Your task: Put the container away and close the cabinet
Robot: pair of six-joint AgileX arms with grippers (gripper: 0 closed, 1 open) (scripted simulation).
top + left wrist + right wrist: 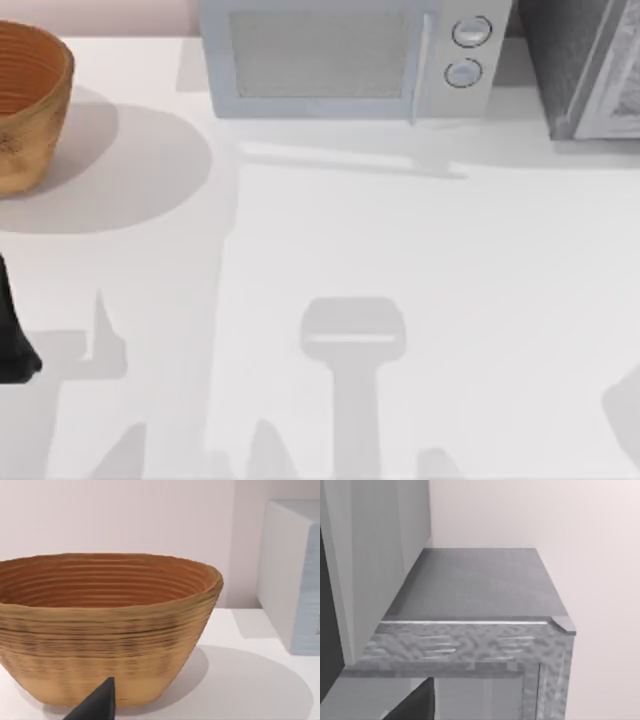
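Note:
The container is a ribbed, light-brown wooden bowl [25, 100] standing upright at the table's far left. The left wrist view looks at this bowl [110, 625] from close by, with a dark tip of my left gripper [97, 705] low in front of its base. My left arm [15, 345] is a black shape at the table's left edge, nearer than the bowl. The grey cabinet [585, 65] stands at the far right. The right wrist view looks along the cabinet's top [475, 585], with a dark part of my right gripper [415, 705] below it.
A pale blue-grey microwave [350, 55] stands at the back centre, between bowl and cabinet, and its side wall [295, 580] shows in the left wrist view. Arm shadows fall on the white tabletop [400, 250] in the middle and front.

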